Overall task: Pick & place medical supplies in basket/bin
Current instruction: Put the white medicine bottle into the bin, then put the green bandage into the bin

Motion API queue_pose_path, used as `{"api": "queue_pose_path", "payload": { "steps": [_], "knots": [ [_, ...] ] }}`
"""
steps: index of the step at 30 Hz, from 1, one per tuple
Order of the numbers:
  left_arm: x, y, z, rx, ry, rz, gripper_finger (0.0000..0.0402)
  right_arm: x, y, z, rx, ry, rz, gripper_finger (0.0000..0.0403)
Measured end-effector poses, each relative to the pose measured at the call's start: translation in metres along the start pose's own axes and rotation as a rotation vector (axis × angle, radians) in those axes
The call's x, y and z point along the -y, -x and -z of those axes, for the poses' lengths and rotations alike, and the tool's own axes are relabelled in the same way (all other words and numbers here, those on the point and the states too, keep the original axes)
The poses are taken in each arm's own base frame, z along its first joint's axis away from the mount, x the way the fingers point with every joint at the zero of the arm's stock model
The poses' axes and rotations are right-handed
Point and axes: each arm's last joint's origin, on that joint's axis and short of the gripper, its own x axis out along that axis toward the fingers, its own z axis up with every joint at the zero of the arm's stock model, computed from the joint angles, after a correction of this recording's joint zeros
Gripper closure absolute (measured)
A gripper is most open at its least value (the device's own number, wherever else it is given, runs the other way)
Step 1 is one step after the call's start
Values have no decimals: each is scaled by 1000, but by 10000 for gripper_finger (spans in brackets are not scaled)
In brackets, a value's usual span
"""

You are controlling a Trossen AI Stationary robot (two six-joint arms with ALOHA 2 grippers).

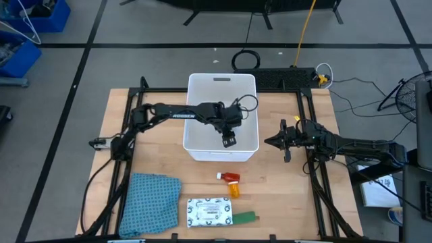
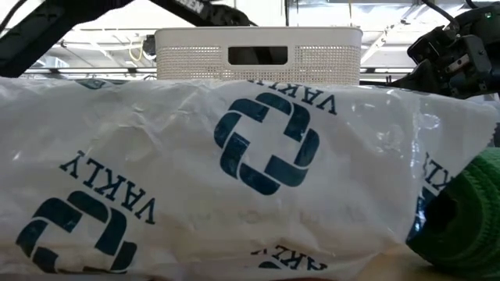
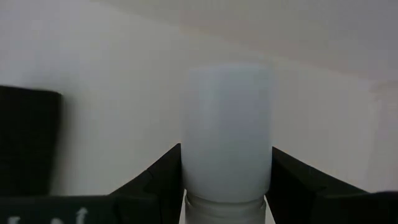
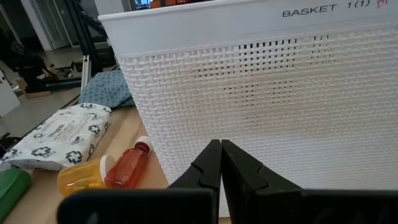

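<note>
Two fingers (image 3: 155, 180) of the left gripper (image 1: 229, 139) are clamped on a white cylinder (image 3: 227, 134), which only the left wrist view shows; from above, the gripper just hangs inside the white basket (image 1: 196, 101), near its front wall. The right gripper (image 4: 220, 163) sits pinched closed and empty just right of the basket, facing its woven side wall.

The right wrist view picks up what's crowded at the basket's front: a red bottle (image 4: 129, 165) touching an orange bottle (image 4: 84, 176), the white packet (image 4: 59, 134) behind them, a green piece (image 4: 11, 186) at the edge, and the blue cloth (image 4: 106, 87) further back. The low view is mostly blocked by the packet, with only the basket rim poking over it.

Bare table stays open on both sides of the basket.
</note>
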Motion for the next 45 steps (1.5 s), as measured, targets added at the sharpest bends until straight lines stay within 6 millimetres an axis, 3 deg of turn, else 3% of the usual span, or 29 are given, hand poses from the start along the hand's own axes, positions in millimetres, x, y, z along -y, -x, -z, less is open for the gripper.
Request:
{"api": "queue_pose_path", "payload": {
  "steps": [9, 14, 20, 28, 33, 36, 40, 42, 45],
  "knots": [
    [2, -37, 12, -95, -6, 45, 222, 0, 0, 1, -5, -1, 0, 399],
    [2, -40, 14, -101, -19, 49, 216, 0, 0, 1, -6, -1, 1, 399],
    [4, -24, 12, -87, -24, 52, 151, 0, 0, 1, -6, 0, 1, 399],
    [18, 61, -2, 73, -90, -10, 43, 0, 0, 1, -8, 2, 1, 399],
    [42, 161, 11, 195, -186, -45, 27, 0, 0, 2, -18, 4, -18, 399],
    [60, 218, 35, 243, -234, -100, 68, -1, 0, 2, -21, 14, -40, 399],
    [80, 271, 81, 363, -268, -118, 181, -1, 0, 2, -22, 11, -55, 399],
    [84, 280, 109, 423, -267, -113, 249, -1, 0, 2, -22, -1, -54, 399],
    [84, 274, 157, 480, -246, -82, 346, -1, 0, 2, -22, -21, -54, 399]
  ]
}}
